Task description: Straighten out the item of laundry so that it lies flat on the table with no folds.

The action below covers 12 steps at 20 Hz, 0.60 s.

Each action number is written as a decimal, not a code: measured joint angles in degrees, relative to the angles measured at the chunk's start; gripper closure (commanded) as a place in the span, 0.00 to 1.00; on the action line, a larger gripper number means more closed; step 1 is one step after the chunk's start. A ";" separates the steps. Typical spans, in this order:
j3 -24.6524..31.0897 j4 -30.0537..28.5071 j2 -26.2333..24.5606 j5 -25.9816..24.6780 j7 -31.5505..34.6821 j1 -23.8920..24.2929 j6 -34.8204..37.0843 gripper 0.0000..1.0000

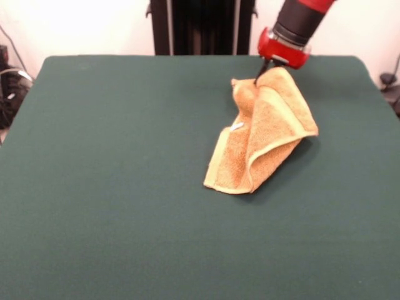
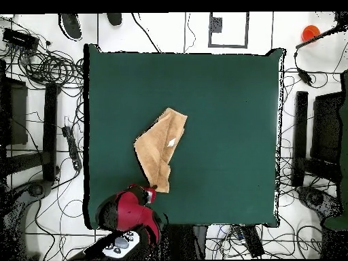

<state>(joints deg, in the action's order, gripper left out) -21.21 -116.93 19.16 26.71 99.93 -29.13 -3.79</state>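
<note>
The orange-tan towel lies crumpled and folded over itself on the right half of the green table. Its paler border bands run along the folded edges, and its white tag shows near the middle. My gripper is at the towel's far corner, shut on it, and that corner is raised a little off the table. In the overhead view the towel stretches diagonally on the table from the gripper near the bottom edge up to the right, with the tag visible.
The robot's dark pedestal stands behind the table's far edge. Cables and dark equipment surround the table on the floor. A small orange object sits off the table at the upper right of the overhead view.
</note>
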 measured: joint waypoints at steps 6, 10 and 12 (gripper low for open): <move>0.12 -0.21 0.31 0.01 0.00 -0.17 -0.01 1.00; 0.13 -0.23 0.46 0.00 0.00 -0.41 0.00 1.00; 0.14 -0.25 0.68 0.00 0.00 -0.42 0.00 1.00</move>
<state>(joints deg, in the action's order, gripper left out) -21.07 -117.18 19.84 26.71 99.93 -29.55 -3.79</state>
